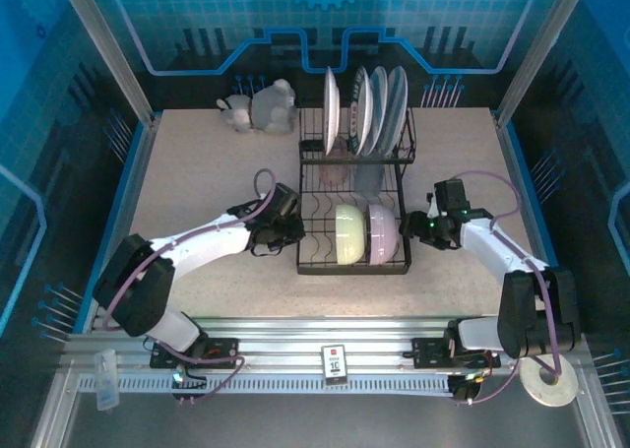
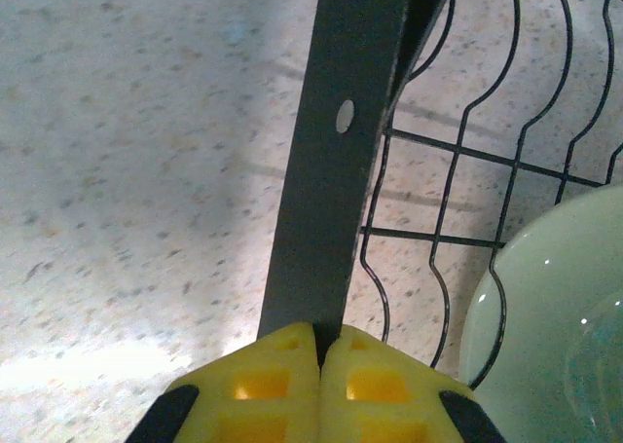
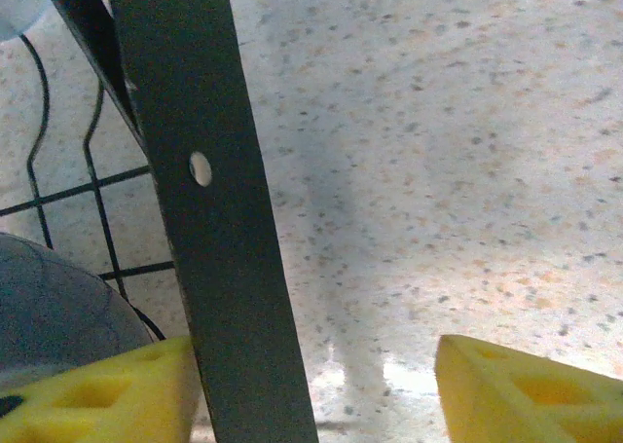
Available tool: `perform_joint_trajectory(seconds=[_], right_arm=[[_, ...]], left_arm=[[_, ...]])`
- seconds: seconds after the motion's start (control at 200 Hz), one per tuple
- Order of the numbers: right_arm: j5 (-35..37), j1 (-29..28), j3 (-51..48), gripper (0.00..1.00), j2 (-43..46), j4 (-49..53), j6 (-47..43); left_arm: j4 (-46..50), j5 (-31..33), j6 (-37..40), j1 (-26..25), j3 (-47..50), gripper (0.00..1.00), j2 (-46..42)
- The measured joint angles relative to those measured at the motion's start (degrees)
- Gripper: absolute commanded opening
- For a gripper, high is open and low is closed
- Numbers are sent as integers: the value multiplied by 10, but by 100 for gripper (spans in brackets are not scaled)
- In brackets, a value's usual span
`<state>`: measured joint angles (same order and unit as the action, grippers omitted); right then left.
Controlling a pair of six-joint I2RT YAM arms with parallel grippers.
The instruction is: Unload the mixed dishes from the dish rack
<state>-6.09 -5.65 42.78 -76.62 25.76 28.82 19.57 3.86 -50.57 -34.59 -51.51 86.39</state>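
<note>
Speckled beige tabletop sits inside a blue-lit enclosure, and the black wire dish rack stands in the middle of it, its long axis running from the arms' side away to the back wall. Striped plates stand on edge in the raised tier at the far end, faces turned sideways. A pale green bowl and a lavender bowl stand on edge side by side in the low near end, directly between the two claws. The left claw is at the rack's left side, shut, with its yellow pads pressed together. A flat side rail runs away from the tips, and the green bowl lies just to its right past the wires. The right claw is at the rack's right side with its jaws wide. The rack's side rail on that side lies between the pads, close against the inner one and well apart from the outer one.
</note>
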Motion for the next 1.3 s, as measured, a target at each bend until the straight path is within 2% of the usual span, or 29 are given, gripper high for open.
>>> perform_joint_trajectory(seconds=[0.245,0.415,0.475,0.545,0.645,0.725,0.791,0.936,1.061,1.171,1.301], right_arm=[[-4,-71,32,71,-7,-5,17],[-4,-90,33,74,-11,-6,36],[-4,-90,37,76,-13,-5,39],[-4,-90,46,79,-15,-3,39],[-3,-90,75,85,-16,10,37],[1,-90,100,93,-12,15,33],[12,-90,114,99,-1,26,32],[41,-90,141,100,42,66,35],[67,-90,165,100,93,103,40],[89,-92,172,100,155,124,52],[90,-94,178,100,226,133,59]], left_arm=[[14,1,-5,35,74,0,-86],[17,-11,19,62,97,0,-116],[22,-12,38,66,97,15,-118],[36,-9,57,67,96,45,-120],[90,5,78,77,94,70,-140],[143,22,102,80,80,83,-179],[180,35,116,82,61,99,-216],[256,55,153,82,-19,99,-309],[277,58,178,82,-103,99,-359],[268,46,209,82,-171,98,-359],[230,11,258,82,-238,94,-308]])
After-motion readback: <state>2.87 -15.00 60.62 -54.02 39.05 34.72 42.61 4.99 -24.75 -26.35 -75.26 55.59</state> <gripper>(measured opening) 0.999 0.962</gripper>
